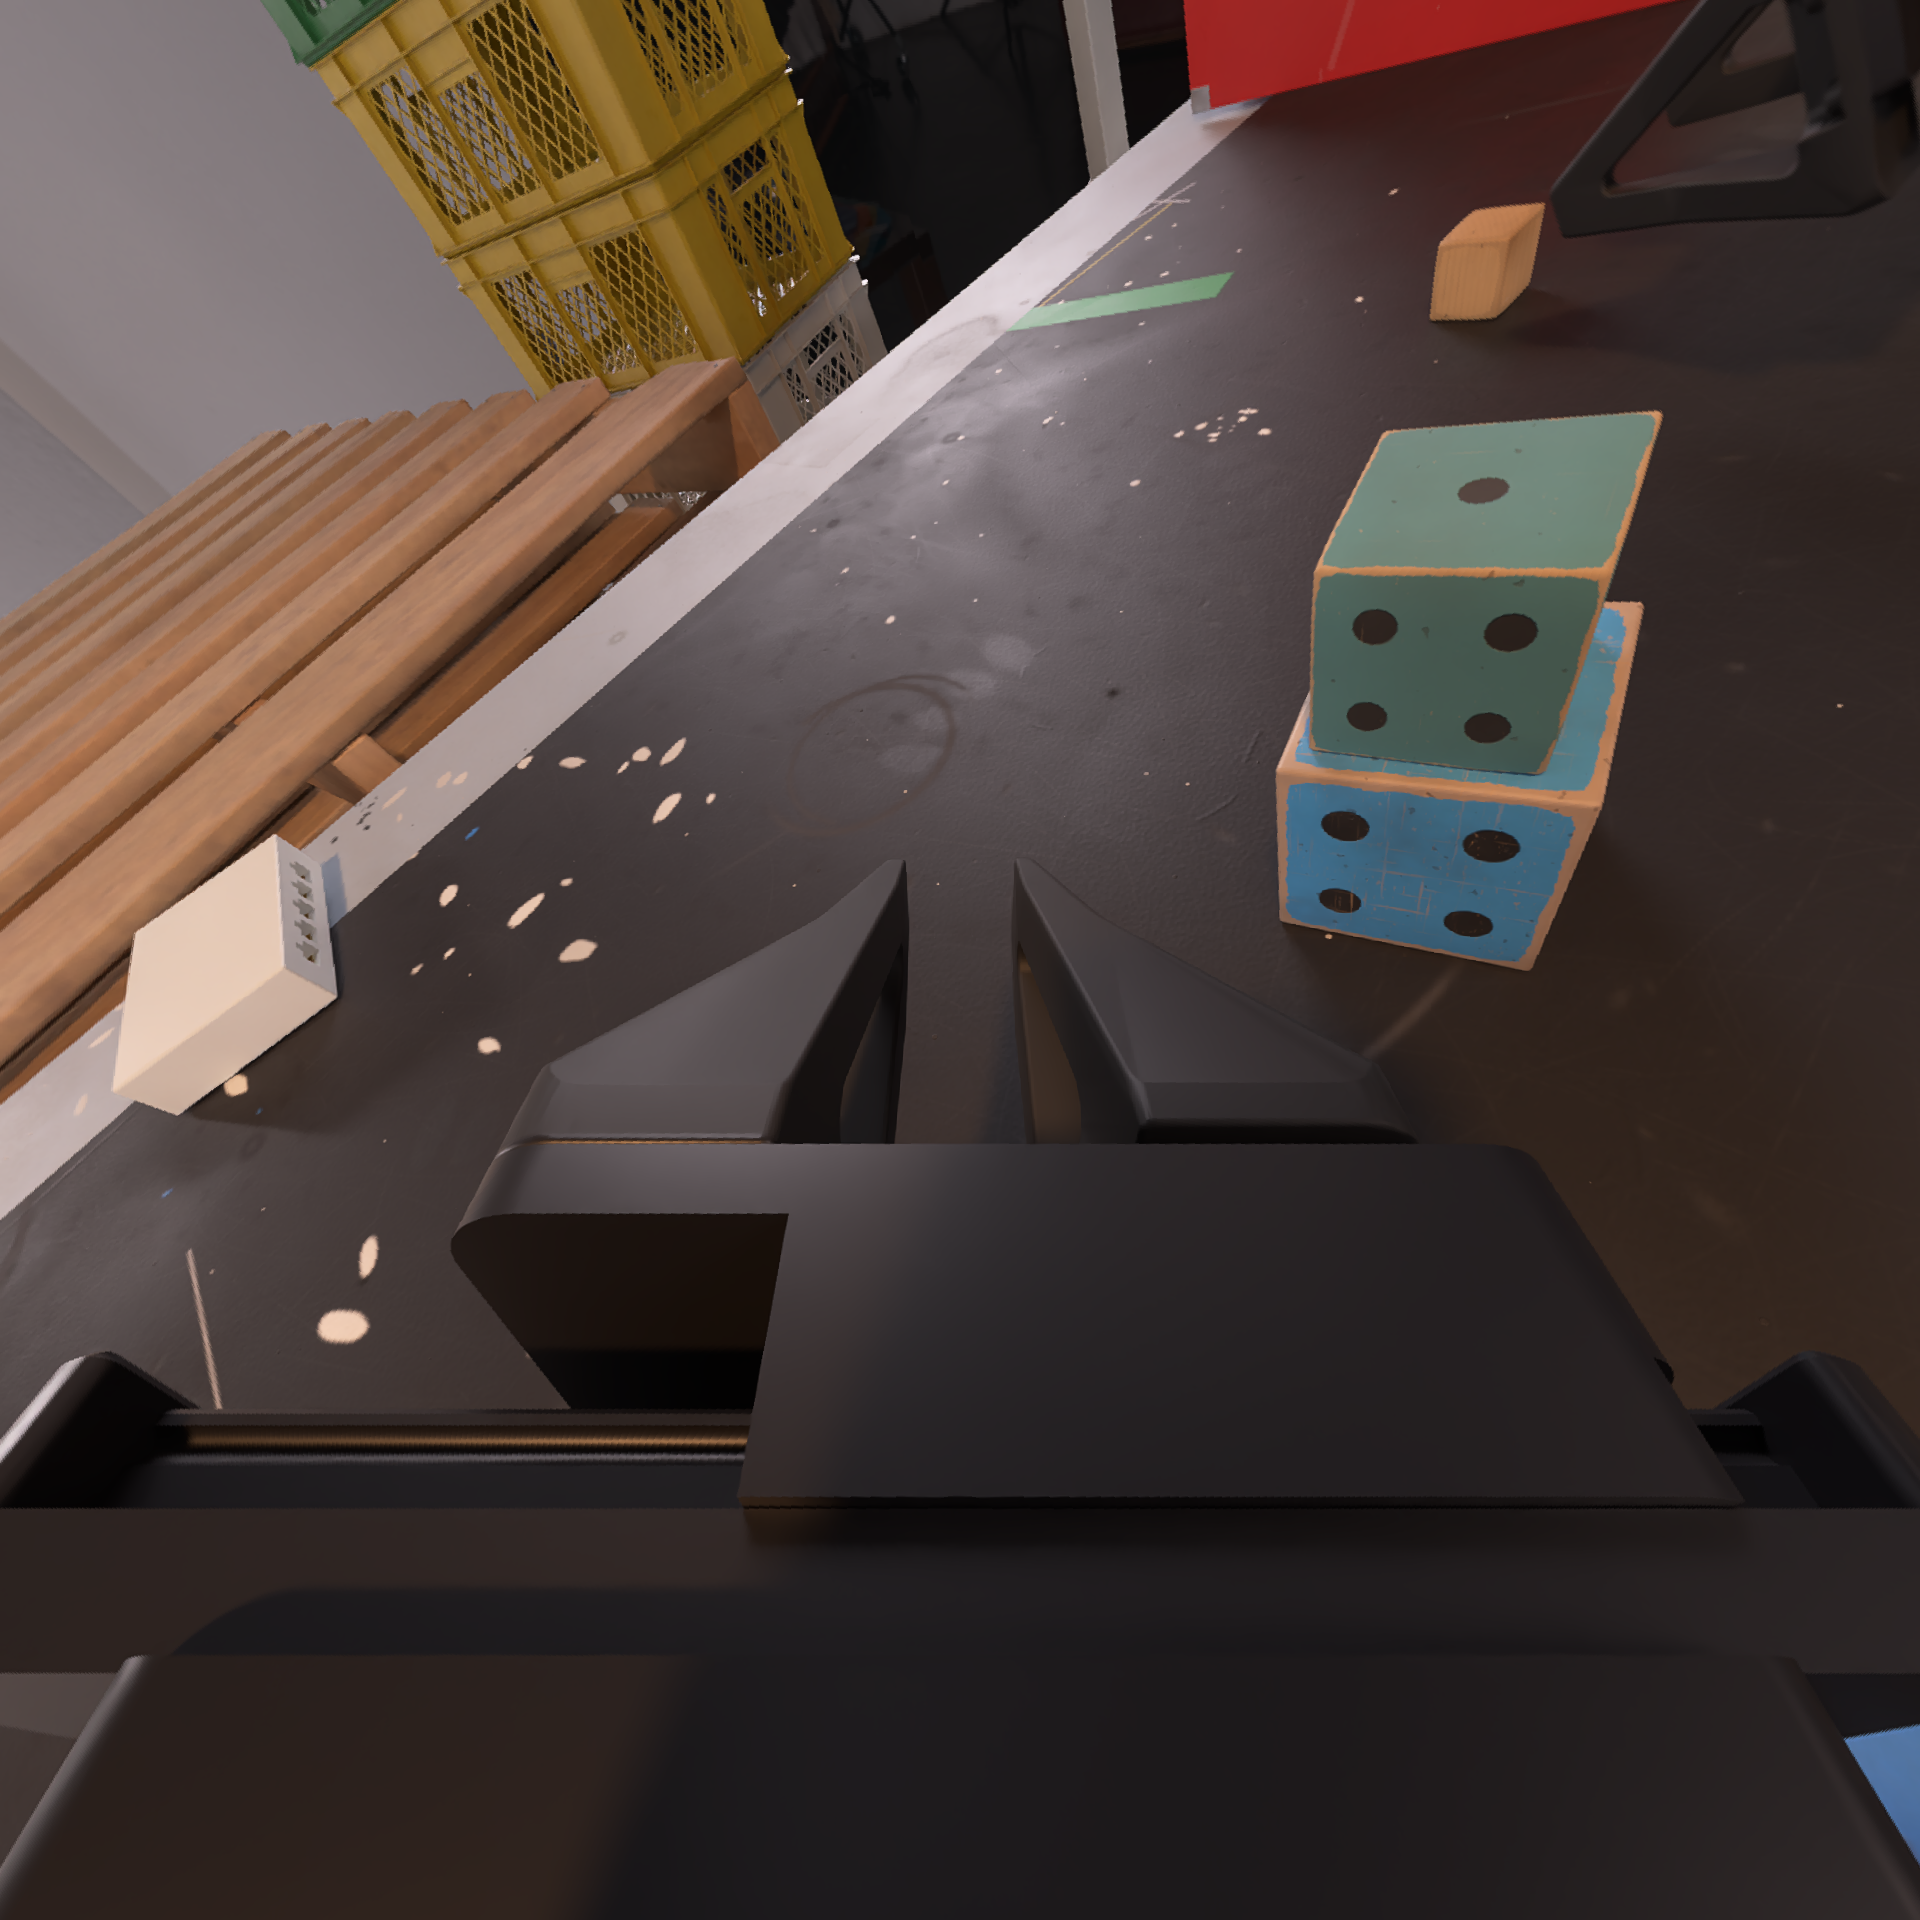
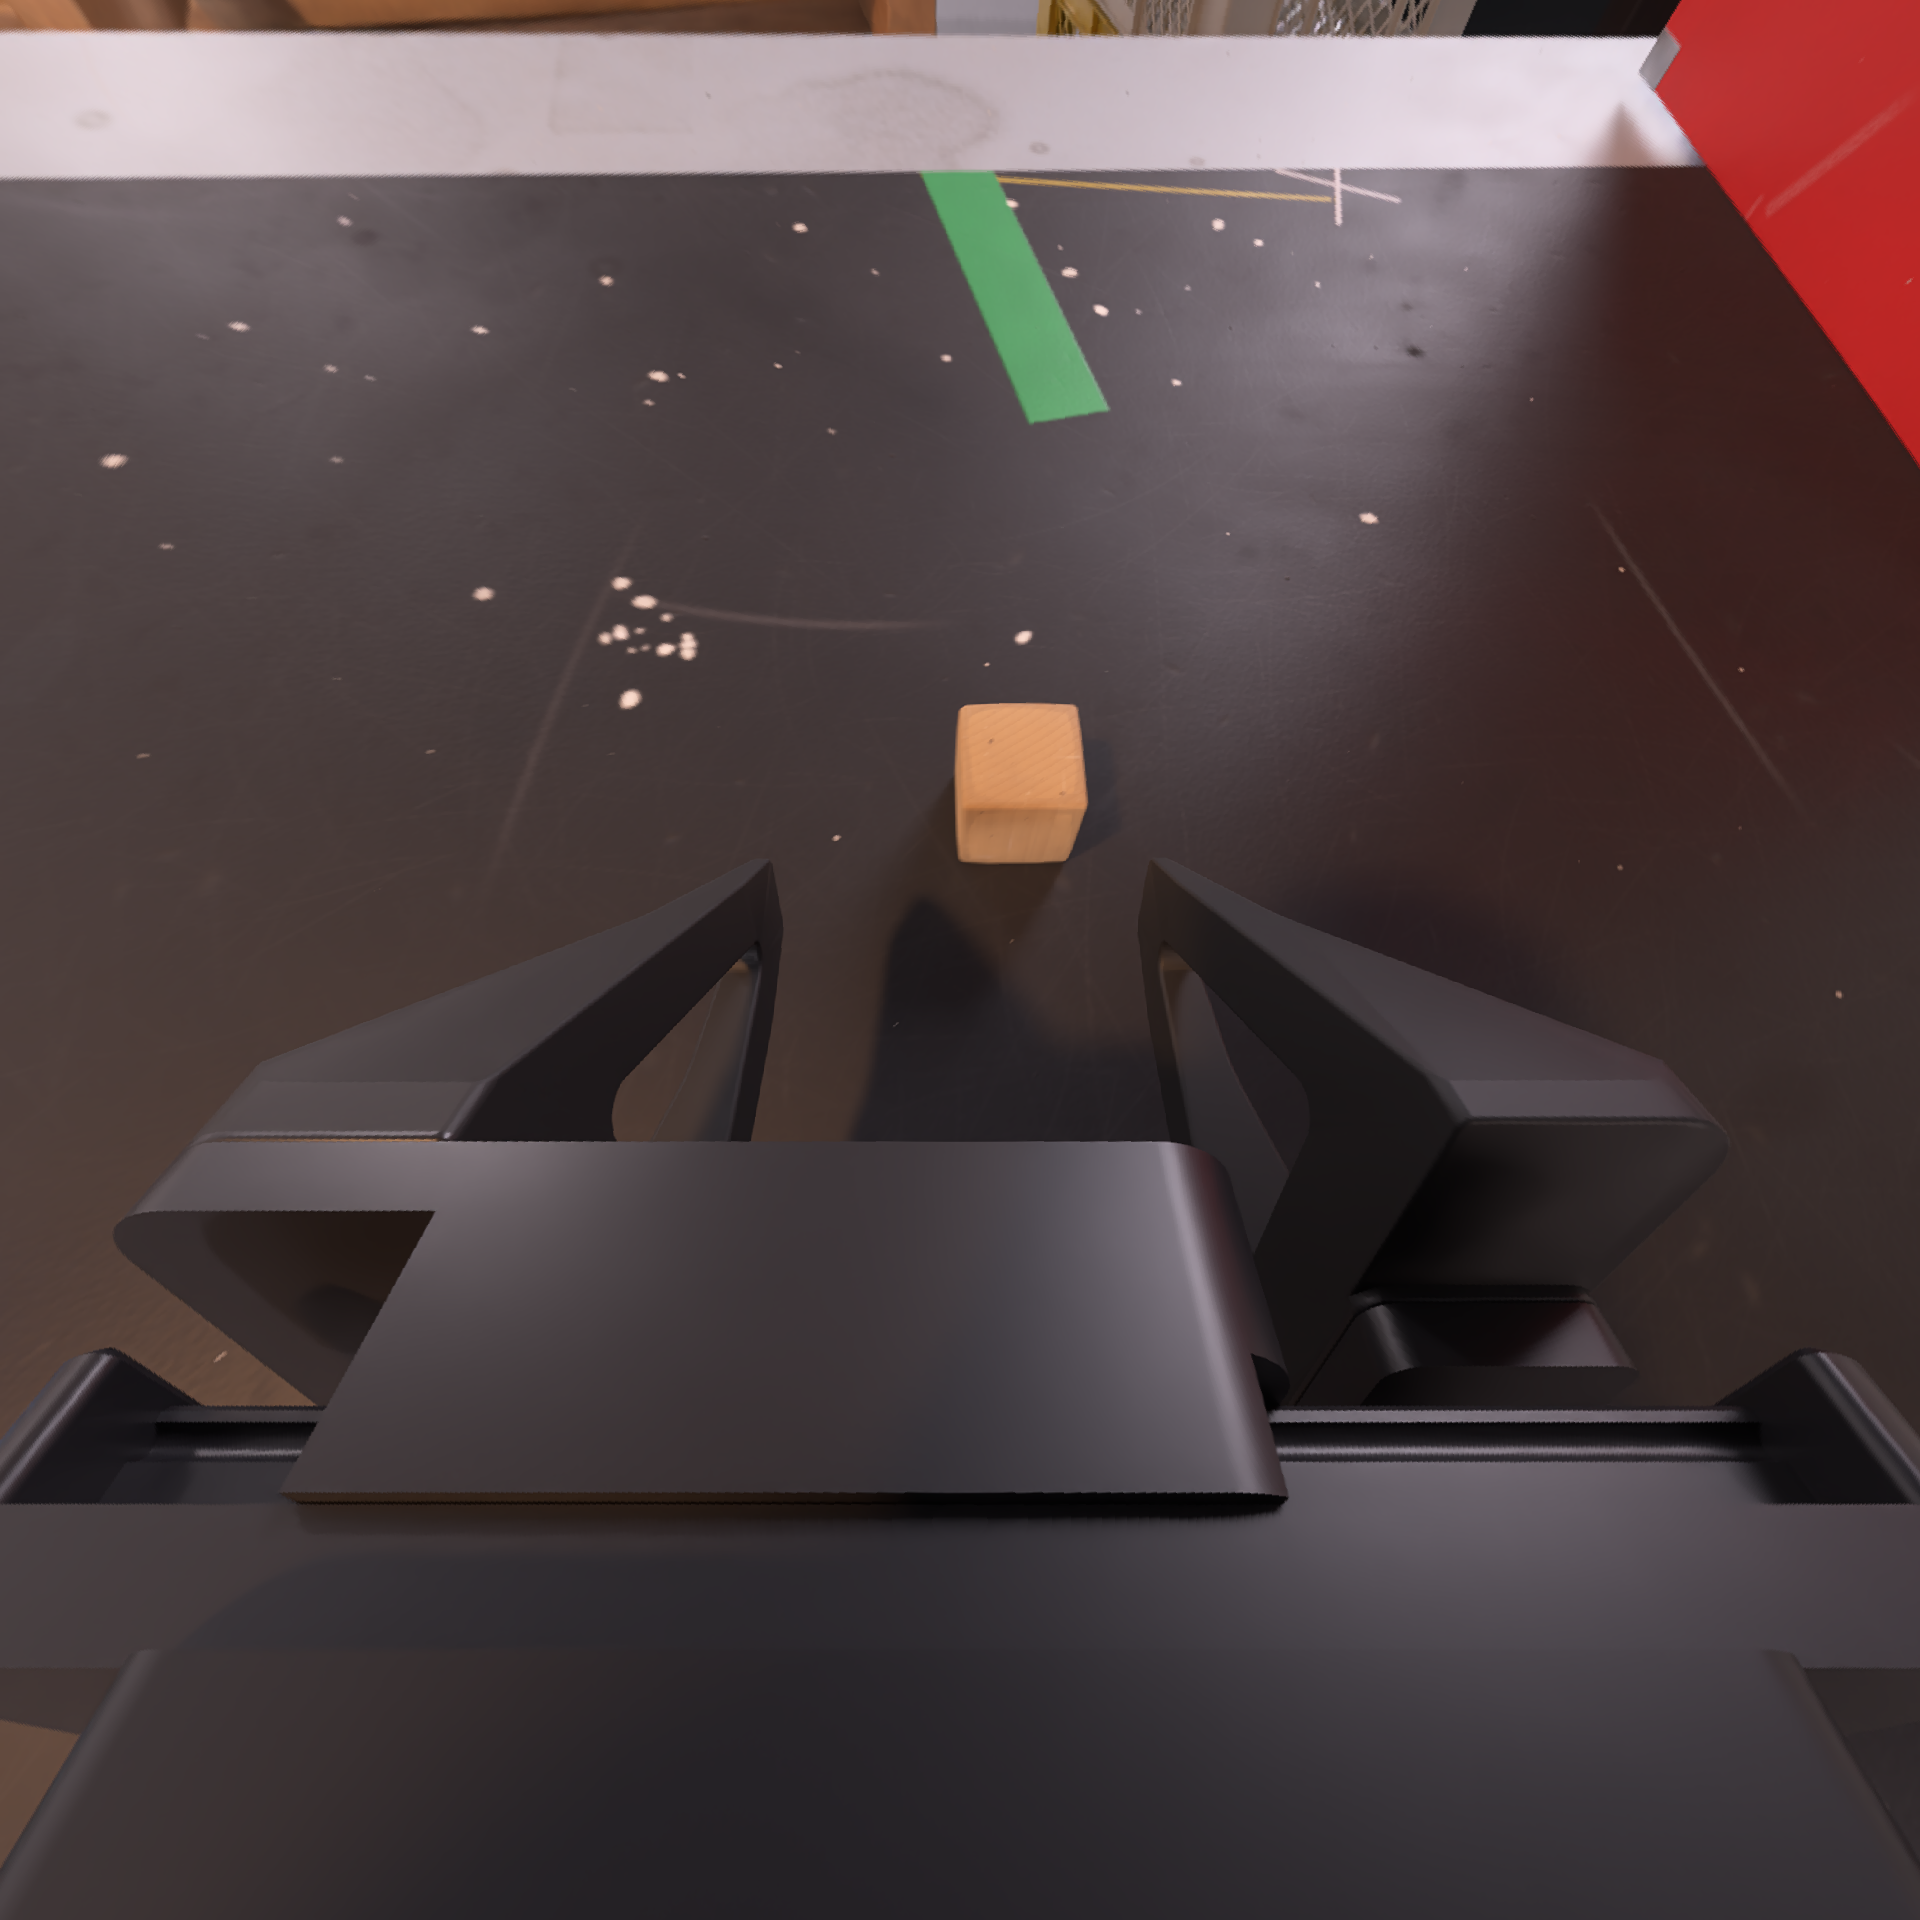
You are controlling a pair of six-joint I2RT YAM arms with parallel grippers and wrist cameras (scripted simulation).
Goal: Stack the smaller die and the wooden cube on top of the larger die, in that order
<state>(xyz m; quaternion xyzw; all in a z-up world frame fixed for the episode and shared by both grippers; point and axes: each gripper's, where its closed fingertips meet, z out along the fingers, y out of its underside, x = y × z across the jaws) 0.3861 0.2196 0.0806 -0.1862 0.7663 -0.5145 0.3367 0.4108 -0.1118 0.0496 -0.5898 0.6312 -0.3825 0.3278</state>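
The smaller green die [image 1: 1455, 623] sits on the larger blue die [image 1: 1434, 873], turned slightly, on the dark table at the right of the left wrist view. My left gripper [image 1: 961, 868] is to the left of the stack, apart from it, empty, with its fingers almost together and only a narrow slit between them. The wooden cube [image 2: 1020, 781] lies on the table just ahead of my right gripper [image 2: 961, 873], which is open and empty, with the cube beyond its fingertips. The cube also shows far off in the left wrist view [image 1: 1486, 260].
A white box [image 1: 223, 977] lies near the table's pale edge [image 1: 665, 582]. Wooden slats [image 1: 312, 623] and yellow crates [image 1: 623, 187] stand beyond it. A green tape strip [image 2: 1013, 296] marks the table, a red panel [image 2: 1808, 187] stands at the right, and a black finger of my right gripper is by the cube.
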